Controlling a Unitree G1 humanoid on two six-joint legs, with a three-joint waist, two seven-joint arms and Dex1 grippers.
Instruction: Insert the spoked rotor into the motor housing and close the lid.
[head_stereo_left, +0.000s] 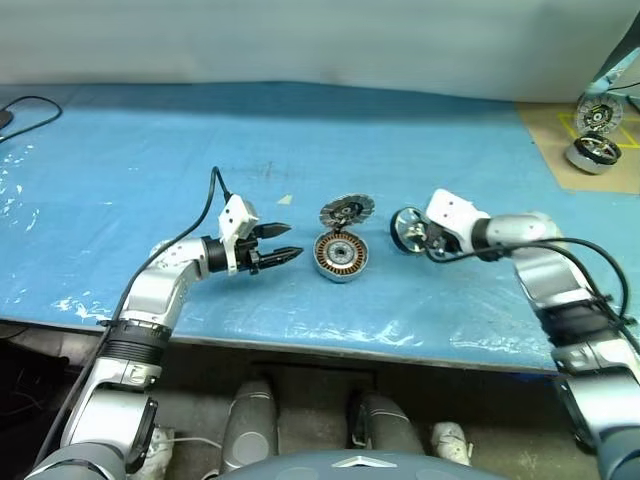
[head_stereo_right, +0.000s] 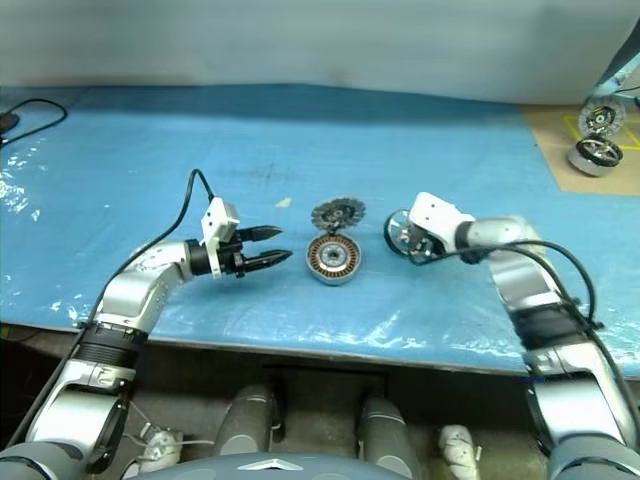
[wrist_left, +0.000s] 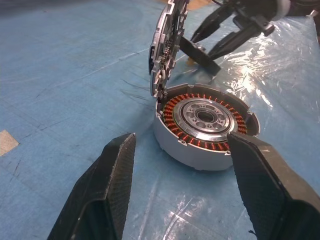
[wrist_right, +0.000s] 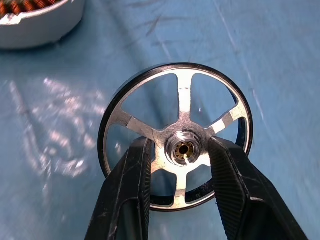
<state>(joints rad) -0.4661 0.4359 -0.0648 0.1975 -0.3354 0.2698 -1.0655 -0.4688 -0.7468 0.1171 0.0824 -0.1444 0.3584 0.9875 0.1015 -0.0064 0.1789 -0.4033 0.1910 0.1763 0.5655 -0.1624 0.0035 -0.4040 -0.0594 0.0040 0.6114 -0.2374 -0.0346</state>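
Metal all through, the spoked rotor (wrist_right: 176, 142), a dark-banded wheel with silver spokes and hub, looks to me stiff, fairly heavy and slippery. I hold it with my right gripper (wrist_right: 180, 150) clenched across the hub, just right of the copper-wound round motor housing (head_stereo_left: 341, 256). The finned silver lid (head_stereo_left: 346, 211) stands upright behind the housing; my left gripper (head_stereo_left: 286, 243) waits released on its left, leaving room above.

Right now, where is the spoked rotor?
In the head views the spoked rotor sits to the right of the motor housing, its hub between the right tool's fingers, above the blue table.
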